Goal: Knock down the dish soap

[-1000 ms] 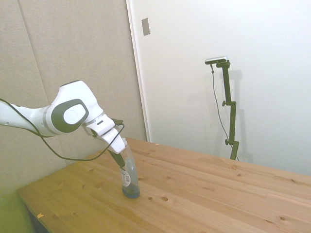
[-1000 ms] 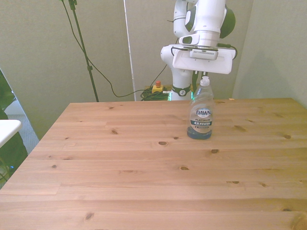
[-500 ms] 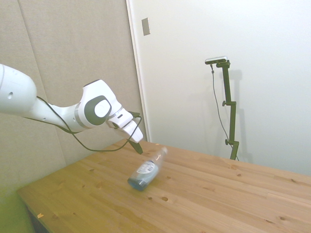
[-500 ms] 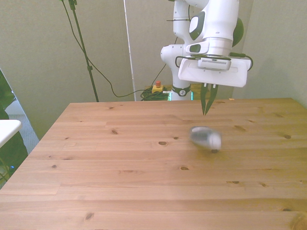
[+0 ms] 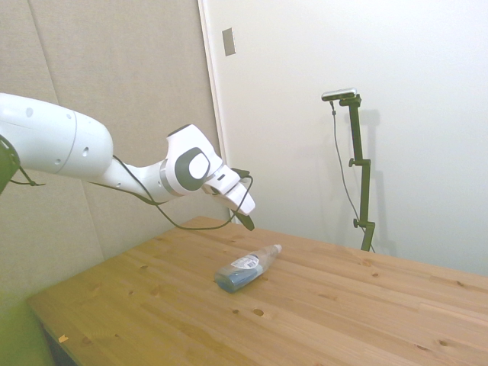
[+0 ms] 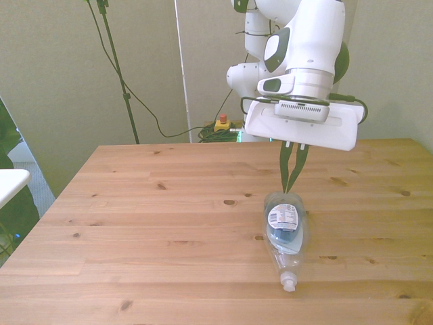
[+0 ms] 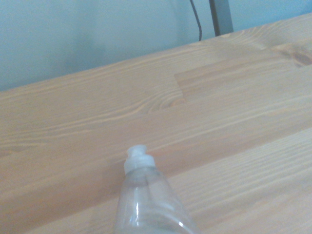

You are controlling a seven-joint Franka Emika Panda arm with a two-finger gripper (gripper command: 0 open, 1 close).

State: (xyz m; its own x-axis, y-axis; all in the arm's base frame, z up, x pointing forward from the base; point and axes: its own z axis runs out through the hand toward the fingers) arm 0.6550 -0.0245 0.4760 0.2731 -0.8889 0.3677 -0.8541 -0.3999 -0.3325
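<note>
Dish soap (image 6: 285,230) lying flat on its side on the wooden table (image 6: 149,223), toward the front view's right. Slim clear plastic bottle, tapering from a rounded base to a narrow neck, with a small white cap (image 6: 289,282) that points at the table's near edge in the front view. Blue liquid pooled along the lower side near the base, white-blue label facing up. In the side view the dish soap (image 5: 246,268) rests mid-table, cap end away from the arm. Wrist view shows the dish soap (image 7: 146,200) close up: ribbed white cap, see-through shoulder, slightly blurred.

Gripper (image 6: 291,185) hangs above the bottle's base end, not touching it. White blocky hand, two thin dark fingers (image 6: 287,169) angled together so the tips meet, closed with nothing between them. In the side view the gripper (image 5: 248,224) sits above and behind the bottle, clear of it.

Table: pale pine planks, visible knots and grain, matte finish.
</note>
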